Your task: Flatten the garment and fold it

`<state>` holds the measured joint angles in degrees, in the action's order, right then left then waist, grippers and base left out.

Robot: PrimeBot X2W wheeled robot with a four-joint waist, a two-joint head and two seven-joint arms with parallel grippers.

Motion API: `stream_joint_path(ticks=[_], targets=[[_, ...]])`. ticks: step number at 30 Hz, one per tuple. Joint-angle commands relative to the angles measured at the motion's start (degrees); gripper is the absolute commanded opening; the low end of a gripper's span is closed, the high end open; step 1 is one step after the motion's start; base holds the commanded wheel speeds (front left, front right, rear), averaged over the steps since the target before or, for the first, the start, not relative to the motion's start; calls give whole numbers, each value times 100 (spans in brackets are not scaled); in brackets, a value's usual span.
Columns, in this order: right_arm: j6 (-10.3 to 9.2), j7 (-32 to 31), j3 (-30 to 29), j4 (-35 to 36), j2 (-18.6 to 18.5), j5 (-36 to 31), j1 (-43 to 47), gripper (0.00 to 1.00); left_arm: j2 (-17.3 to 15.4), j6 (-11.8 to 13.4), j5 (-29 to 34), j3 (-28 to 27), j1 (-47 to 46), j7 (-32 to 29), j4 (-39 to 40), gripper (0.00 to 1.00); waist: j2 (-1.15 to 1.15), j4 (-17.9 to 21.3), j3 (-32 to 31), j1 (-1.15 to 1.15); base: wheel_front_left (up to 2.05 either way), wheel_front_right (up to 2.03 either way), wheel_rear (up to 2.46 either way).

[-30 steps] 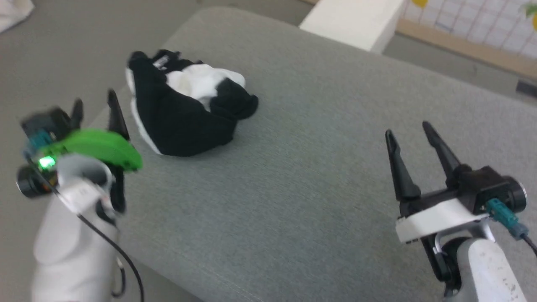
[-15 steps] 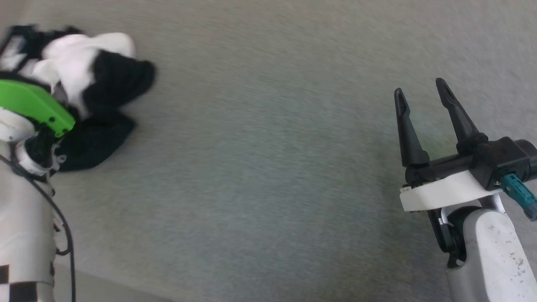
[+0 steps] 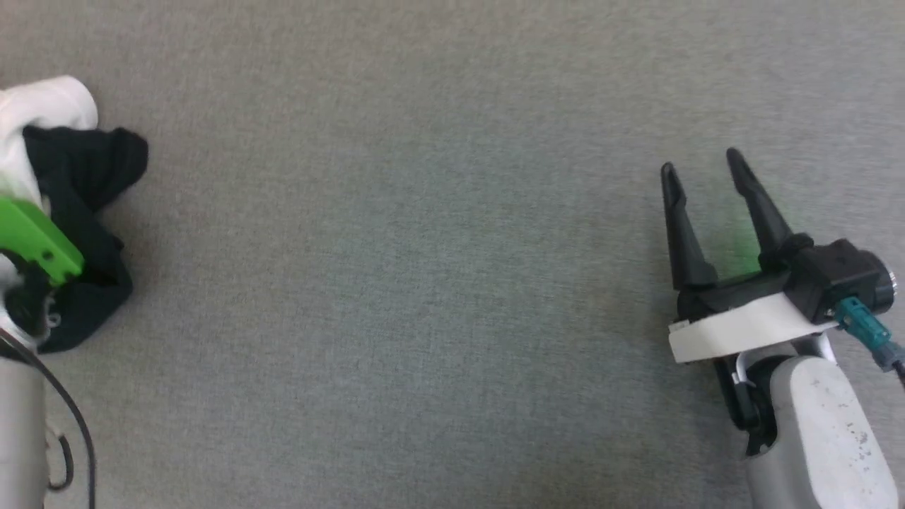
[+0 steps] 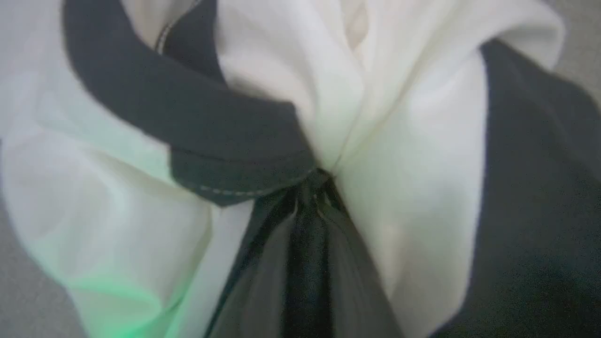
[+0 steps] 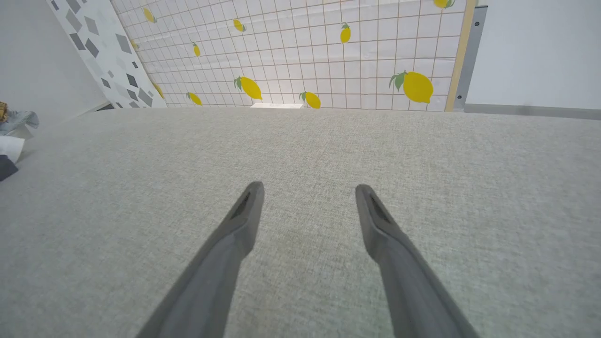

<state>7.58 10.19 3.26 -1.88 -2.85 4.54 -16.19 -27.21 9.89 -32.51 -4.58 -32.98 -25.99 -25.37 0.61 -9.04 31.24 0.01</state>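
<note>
The garment lies crumpled at the far left of the head view, white body and black sleeve bunched together. The left arm's green wrist cover sits over it and hides the fingers there. In the left wrist view my left gripper is shut, its dark fingers pinching a fold where white cloth meets the black trim. My right gripper hovers open over bare surface far to the right, with nothing between its fingers.
A wide grey fabric surface carries everything. The right wrist view shows a tiled wall with lemon prints beyond the surface's far edge, and a scrap of white and dark cloth at the left border.
The head camera has swung, shifting the whole picture. My left gripper went from beside the garment into it and closed on a fold. The right gripper stayed open.
</note>
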Motion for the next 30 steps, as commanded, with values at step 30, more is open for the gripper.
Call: stream_joint_path(ticks=[30], targets=[[-9,275,-283,-502,-3,631,1268,100,1286,-705,1199,2241,-1258,2801,1898,0,-61,1769,-2884,-1,0,0,0]])
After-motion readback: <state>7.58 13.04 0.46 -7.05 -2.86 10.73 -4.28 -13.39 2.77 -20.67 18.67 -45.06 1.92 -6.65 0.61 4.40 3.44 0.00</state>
